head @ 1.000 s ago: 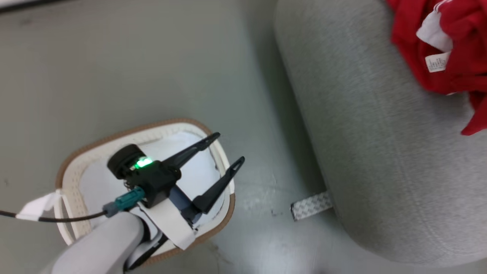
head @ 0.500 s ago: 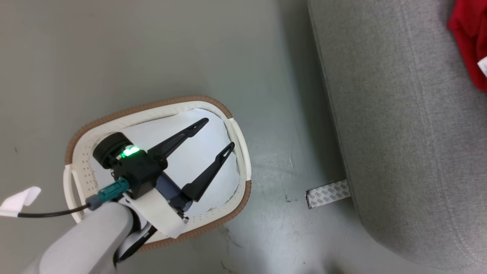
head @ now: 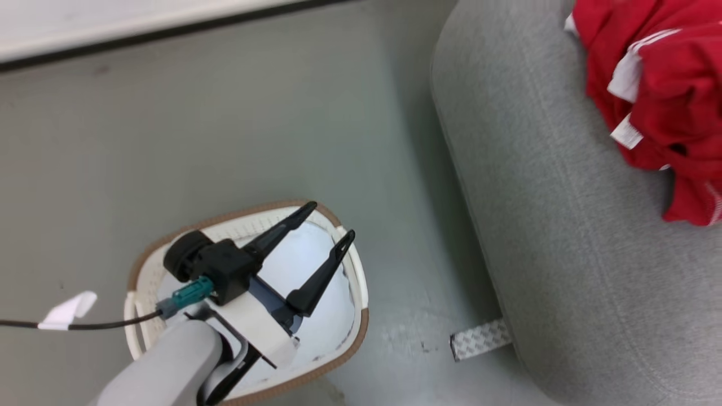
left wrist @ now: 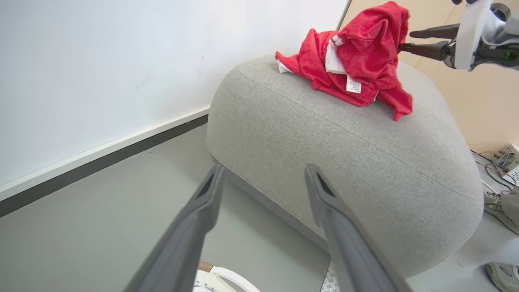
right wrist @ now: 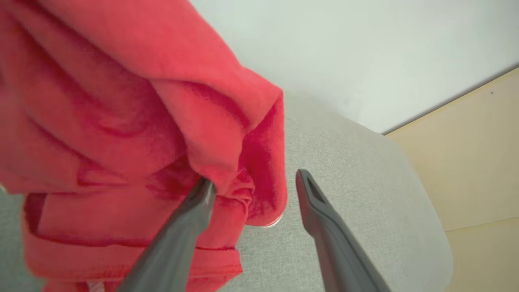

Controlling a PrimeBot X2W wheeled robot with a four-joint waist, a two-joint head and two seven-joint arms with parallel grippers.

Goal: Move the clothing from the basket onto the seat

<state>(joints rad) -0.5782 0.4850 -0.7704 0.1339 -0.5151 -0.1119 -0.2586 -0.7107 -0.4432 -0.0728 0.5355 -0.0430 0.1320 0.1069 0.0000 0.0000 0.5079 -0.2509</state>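
The red clothing (head: 660,84) lies bunched on the grey seat (head: 564,237), with white panels and a label showing. In the left wrist view the clothing (left wrist: 357,52) sits on top of the seat (left wrist: 344,138), and my right gripper (left wrist: 405,41) touches its right side. My right gripper (right wrist: 254,183) is open, its left finger tucked under a fold of the clothing (right wrist: 121,121). The basket (head: 350,344) stands on the floor left of the seat, its pale liner bare. My left gripper (head: 328,224) hangs open above the basket, holding nothing.
A strip of patterned tape (head: 479,340) lies on the floor at the seat's base. A white wall with a dark baseboard (head: 169,31) runs behind. Shoes (left wrist: 500,271) and cables (left wrist: 492,160) lie on the floor beyond the seat.
The whole head picture has shifted, so the camera moved; more of the red clothing shows now. My left gripper stays open over the basket.
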